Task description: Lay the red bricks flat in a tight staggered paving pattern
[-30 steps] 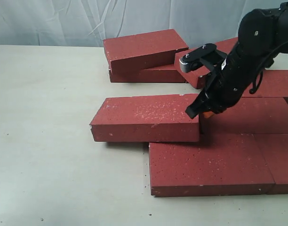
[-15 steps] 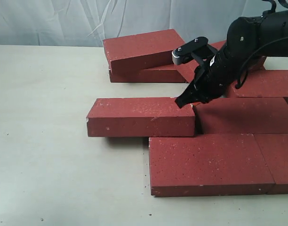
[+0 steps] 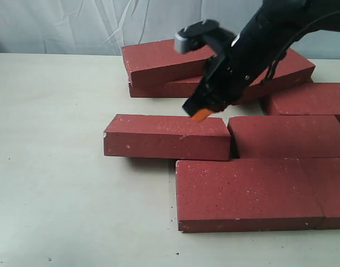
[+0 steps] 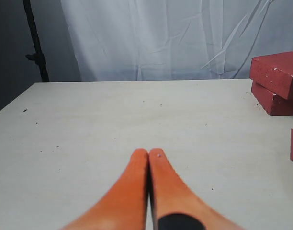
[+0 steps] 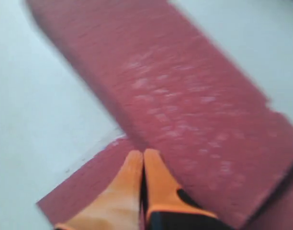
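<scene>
Several dark red bricks lie on the pale table [image 3: 59, 167]. One brick [image 3: 167, 136] lies tilted, its right end close to a second, flat brick [image 3: 286, 136]. A front brick [image 3: 248, 194] sits before them. My right gripper [image 3: 199, 115] is shut and empty, hovering just above the first brick's far edge. The blurred right wrist view shows that gripper [image 5: 143, 153] over the brick [image 5: 185, 105]. My left gripper [image 4: 149, 152] is shut and empty over bare table, with stacked bricks [image 4: 278, 76] off to one side. It does not show in the exterior view.
At the back a tilted brick [image 3: 170, 58] rests on another brick [image 3: 170, 88]. A further tilted brick [image 3: 289, 69] leans behind my right arm, and one more [image 3: 309, 99] lies at the right. A partial brick [image 3: 332, 192] ends the front row. A white curtain hangs behind.
The brick slid a little to the left and stayed tilted. My right gripper then rose off its right end and moved left and back, still shut.
</scene>
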Robot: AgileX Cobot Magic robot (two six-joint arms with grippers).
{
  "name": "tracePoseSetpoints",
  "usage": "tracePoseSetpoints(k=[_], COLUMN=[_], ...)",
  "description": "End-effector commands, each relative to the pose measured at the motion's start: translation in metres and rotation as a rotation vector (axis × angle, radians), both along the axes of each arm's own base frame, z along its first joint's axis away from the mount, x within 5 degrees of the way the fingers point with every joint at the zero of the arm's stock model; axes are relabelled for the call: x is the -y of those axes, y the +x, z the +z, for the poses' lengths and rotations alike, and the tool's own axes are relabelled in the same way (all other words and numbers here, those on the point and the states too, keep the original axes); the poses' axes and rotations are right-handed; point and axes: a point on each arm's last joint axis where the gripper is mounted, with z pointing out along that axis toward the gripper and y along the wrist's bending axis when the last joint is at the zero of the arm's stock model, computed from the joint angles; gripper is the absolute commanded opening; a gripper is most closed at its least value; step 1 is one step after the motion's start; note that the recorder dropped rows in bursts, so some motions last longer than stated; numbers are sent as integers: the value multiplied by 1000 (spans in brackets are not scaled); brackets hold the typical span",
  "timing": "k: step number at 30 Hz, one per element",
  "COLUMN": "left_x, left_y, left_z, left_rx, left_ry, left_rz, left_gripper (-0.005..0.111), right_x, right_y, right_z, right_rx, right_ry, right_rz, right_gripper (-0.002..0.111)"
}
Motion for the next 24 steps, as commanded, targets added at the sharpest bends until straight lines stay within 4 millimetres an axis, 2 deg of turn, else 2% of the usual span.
tracePoseSetpoints(k=[1,4,12,21,24], left_x=[0,0,0,0,0], left_y=[0,0,0,0,0], left_z=[1,1,1,1,1], left_rx=[11,11,11,11,11], left_ry=[-3,-3,-3,-3,-3], left_rz=[1,1,1,1,1], left_gripper=[0,0,0,0,0], right_x=[-25,-37,-39,-37,-37], right_y=[-26,-30,-11,5,1], right_z=[-9,-24,-57,-62,-60], right_rx=[-57,-87,-25,120,74], right_ry=[-49,-77,-186,-238,-225], right_rz=[232,273,221,167,130], right_gripper=[-1,-1,-1,-1,-1])
